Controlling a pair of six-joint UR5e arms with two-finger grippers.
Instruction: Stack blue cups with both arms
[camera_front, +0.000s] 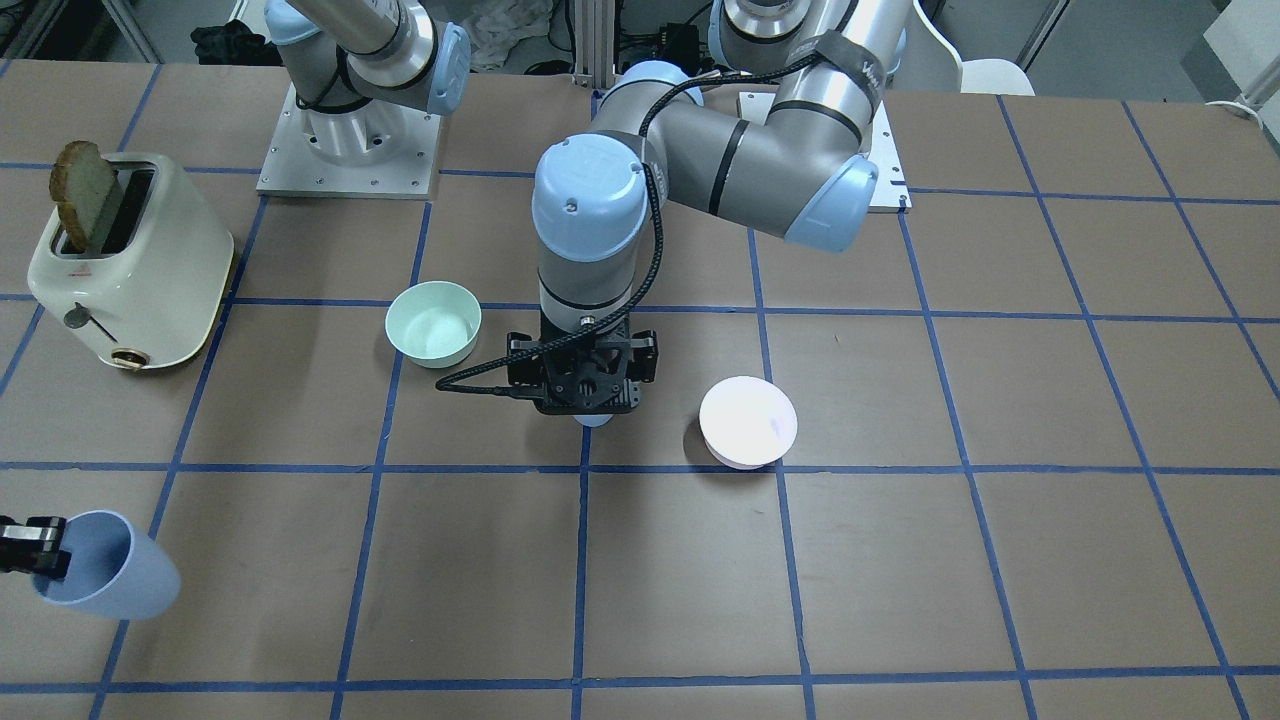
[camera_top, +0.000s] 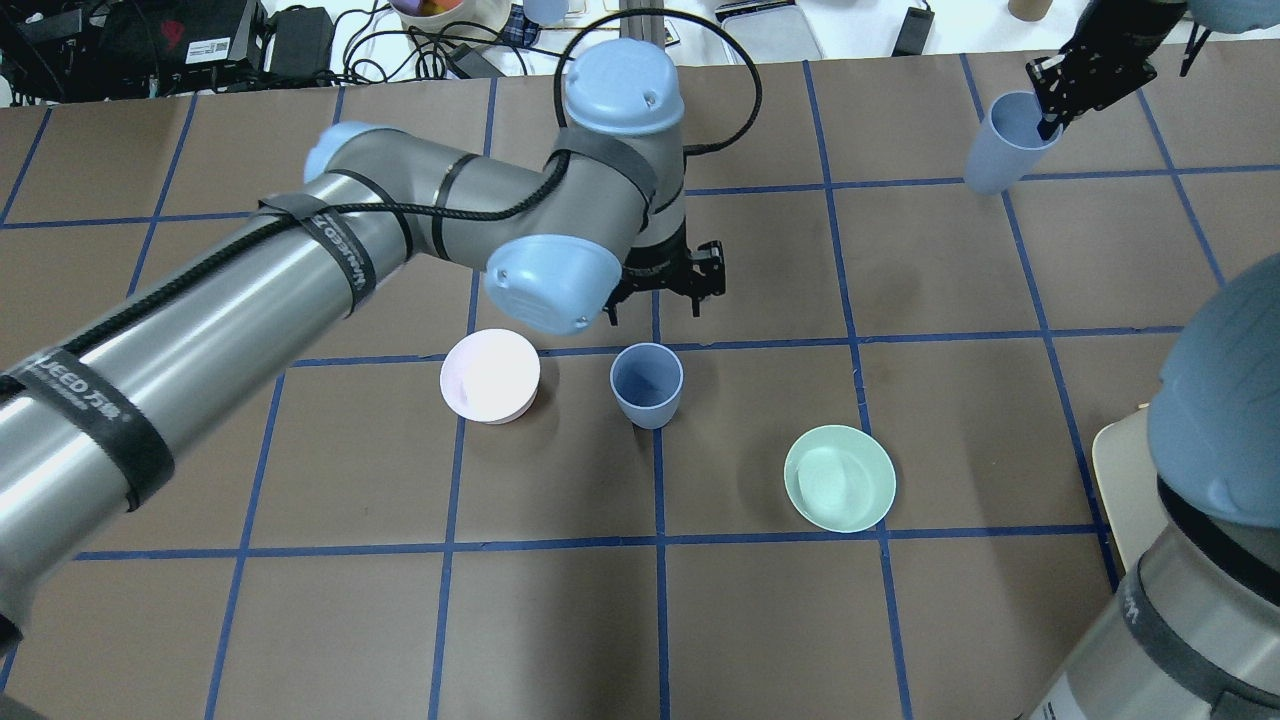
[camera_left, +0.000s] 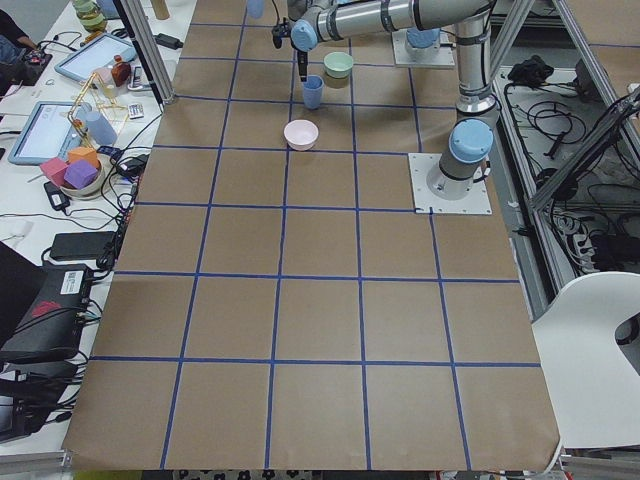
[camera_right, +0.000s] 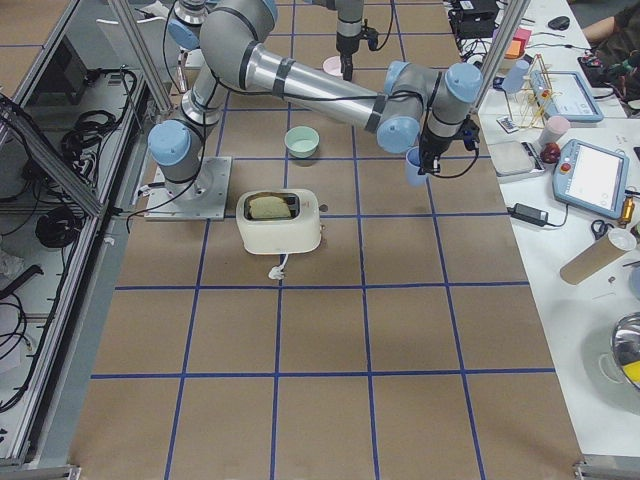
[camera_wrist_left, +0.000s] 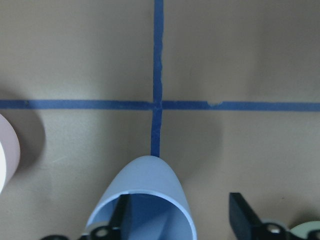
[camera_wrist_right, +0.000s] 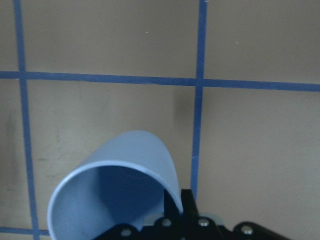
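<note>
One blue cup (camera_top: 648, 385) stands upright near the table's middle, between the two bowls. My left gripper (camera_top: 665, 290) hangs over it, pointing down, with its jaws open. In the left wrist view one finger (camera_wrist_left: 120, 215) shows over the mouth of this cup (camera_wrist_left: 145, 200) and the other finger (camera_wrist_left: 242, 215) stands outside its wall. My right gripper (camera_top: 1045, 115) is shut on the rim of the second blue cup (camera_top: 1003, 148) and holds it tilted at the far right of the table. This cup also shows in the right wrist view (camera_wrist_right: 115, 195) and in the front view (camera_front: 105, 565).
A pale pink bowl (camera_top: 490, 375) sits just left of the standing cup and a mint-green bowl (camera_top: 840, 478) to its right and nearer the robot. A cream toaster (camera_front: 130, 265) with a slice of bread stands by the right arm's base.
</note>
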